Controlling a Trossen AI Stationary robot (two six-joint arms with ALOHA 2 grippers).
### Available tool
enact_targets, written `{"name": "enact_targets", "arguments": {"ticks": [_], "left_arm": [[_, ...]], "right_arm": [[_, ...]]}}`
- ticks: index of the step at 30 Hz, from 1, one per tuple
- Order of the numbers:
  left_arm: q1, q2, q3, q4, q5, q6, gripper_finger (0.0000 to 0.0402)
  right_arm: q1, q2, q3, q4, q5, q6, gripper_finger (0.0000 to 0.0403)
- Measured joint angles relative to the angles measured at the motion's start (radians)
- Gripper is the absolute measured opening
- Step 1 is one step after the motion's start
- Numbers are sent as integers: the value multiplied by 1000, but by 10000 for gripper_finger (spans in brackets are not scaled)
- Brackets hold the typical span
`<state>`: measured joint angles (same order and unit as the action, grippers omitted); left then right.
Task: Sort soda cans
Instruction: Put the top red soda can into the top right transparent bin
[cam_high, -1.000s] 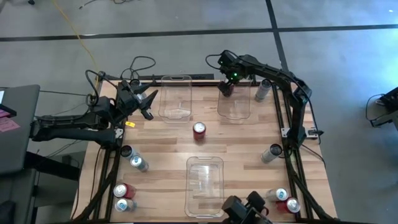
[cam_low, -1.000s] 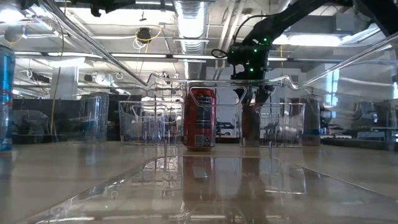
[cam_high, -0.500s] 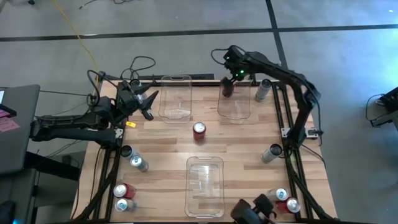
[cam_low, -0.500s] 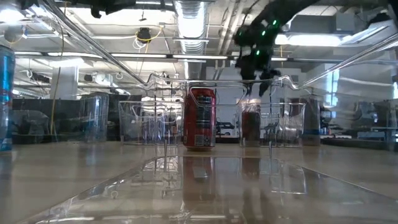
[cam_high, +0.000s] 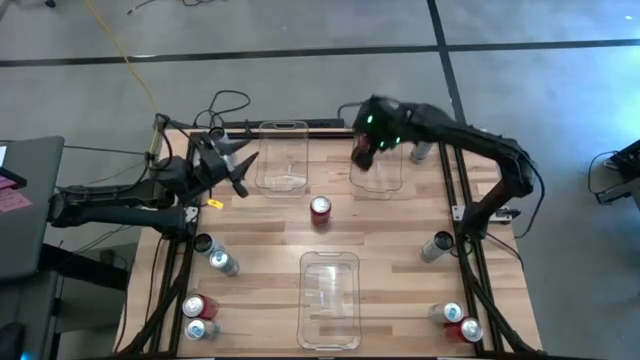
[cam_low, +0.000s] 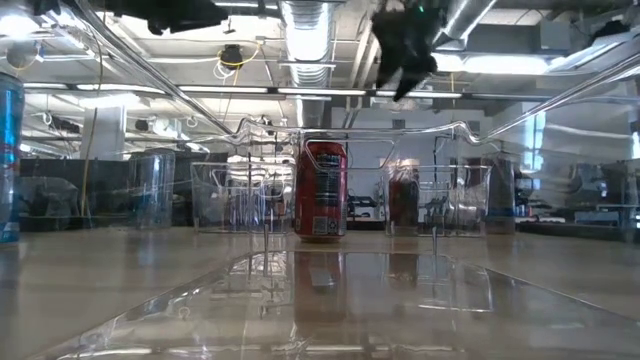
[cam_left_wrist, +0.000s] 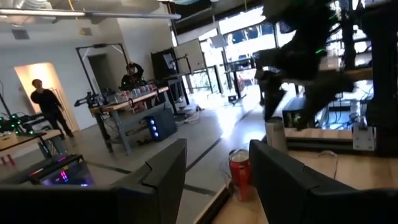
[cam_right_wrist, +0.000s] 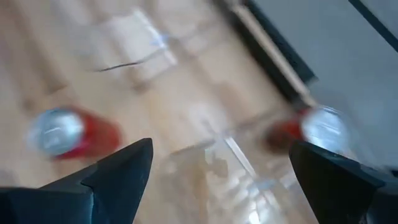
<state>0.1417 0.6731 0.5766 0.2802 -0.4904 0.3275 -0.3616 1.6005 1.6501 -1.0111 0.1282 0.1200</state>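
Right arm lifted clear of the far bin, its can left behind.

Your right gripper (cam_high: 362, 152), fingers apart and empty, has risen from the far-right bin (cam_high: 378, 168), where a red can (cam_low: 403, 203) now stands upright. Left gripper (cam_high: 236, 168) waits at the far-left corner of the surface (cam_high: 390, 250), fingers apart. Another upright red can (cam_high: 320, 209) stands mid-surface; three clear bins in all; other cans line both side edges.

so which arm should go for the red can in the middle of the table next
Probably the right. Its gripper is open and empty above the far right bin, with the red can close by. The left gripper is also open, at the table's left edge, about as near.
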Motion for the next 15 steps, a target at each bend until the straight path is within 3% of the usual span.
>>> {"name": "enact_targets", "arguments": {"ticks": [8, 15], "left_arm": [[0, 0, 0, -97, 48, 60, 167], [0, 0, 8, -99, 48, 56, 165]], "right_arm": [[206, 66, -1, 95, -142, -141, 392], [256, 182, -1, 194, -161, -217, 392]]}}
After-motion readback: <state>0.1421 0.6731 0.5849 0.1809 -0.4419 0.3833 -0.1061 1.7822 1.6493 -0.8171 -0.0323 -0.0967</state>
